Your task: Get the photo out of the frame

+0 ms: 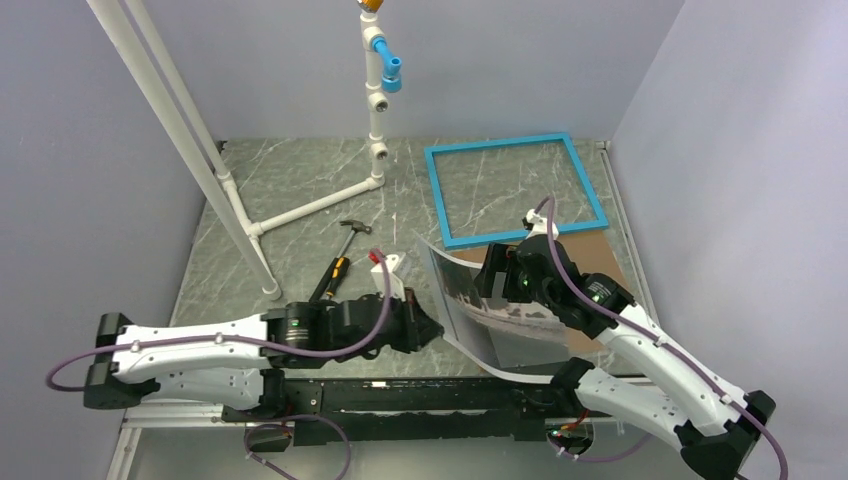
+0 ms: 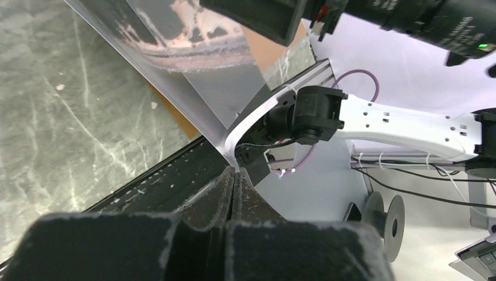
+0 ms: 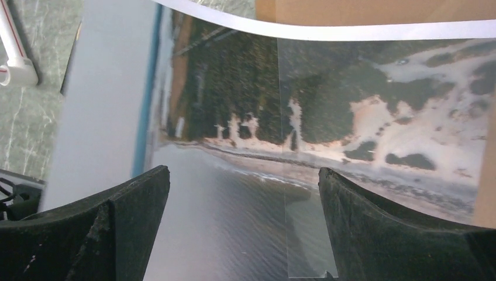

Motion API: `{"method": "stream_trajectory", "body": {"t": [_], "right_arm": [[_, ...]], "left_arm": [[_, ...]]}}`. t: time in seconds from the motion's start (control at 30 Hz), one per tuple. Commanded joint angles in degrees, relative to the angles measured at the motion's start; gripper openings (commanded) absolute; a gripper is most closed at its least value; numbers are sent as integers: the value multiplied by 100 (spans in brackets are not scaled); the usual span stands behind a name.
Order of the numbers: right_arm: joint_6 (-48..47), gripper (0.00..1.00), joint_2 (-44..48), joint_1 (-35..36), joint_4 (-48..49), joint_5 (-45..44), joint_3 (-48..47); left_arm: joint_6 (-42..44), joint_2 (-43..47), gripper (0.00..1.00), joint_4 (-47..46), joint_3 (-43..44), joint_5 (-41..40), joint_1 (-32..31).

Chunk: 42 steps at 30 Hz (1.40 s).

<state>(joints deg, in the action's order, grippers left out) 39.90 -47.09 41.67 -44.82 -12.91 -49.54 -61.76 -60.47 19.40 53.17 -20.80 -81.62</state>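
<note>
While left claw (image 1: pixel 432 331) pinches photo (image 1: pixel 480 325), right claw (image 3: pixel 243 193) gaping above it

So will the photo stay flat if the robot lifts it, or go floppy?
Probably floppy: the photo already curls up off the brown backing board along one edge. It looks thin, so it is likely light. Its glossy surface might slip when gripped.
</note>
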Motion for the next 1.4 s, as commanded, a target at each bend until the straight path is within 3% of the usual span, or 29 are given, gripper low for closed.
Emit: {"method": "stream_trajectory", "body": {"t": [0.0,0.17,0.3,0.5,0.7,0.83,0.93,1.03,1.23,1.37], "right_arm": [[-248,99,-178,9,384,318,-33],[-630,99,-280,214,935,963,114],[-912,99,-505,1049,1141,963,-53],[-1135,100,-1307,3083,1053,-350,-827],[-1536,100,-1494,3992,1595,-503,-1064],[-1463,100,-1890,5197,1498,-2417,-1466],[-1396,100,-2085,5475,1539,-2816,-1564],[-1080,100,-2095,5222,1426,-2714,-1429],[-623,100,-1714,3543,1532,-770,-503],[-405,99,-1965,2775,1352,-245,-238]], "left_arm": [[344,678,0,709,87,-389,-27],[473,1352,0,1415,156,-641,-39],[546,1855,0,1902,250,-936,-42],[759,2343,0,2352,544,-1336,-38],[869,2553,0,2688,800,-1615,-32],[839,2618,0,2907,929,-1763,-36],[790,2654,0,2980,952,-1802,-37],[550,2770,0,2845,602,-1795,-31],[-296,2706,52,3015,-349,-1667,-36],[-429,2583,72,2506,-975,-1416,-4]]}}
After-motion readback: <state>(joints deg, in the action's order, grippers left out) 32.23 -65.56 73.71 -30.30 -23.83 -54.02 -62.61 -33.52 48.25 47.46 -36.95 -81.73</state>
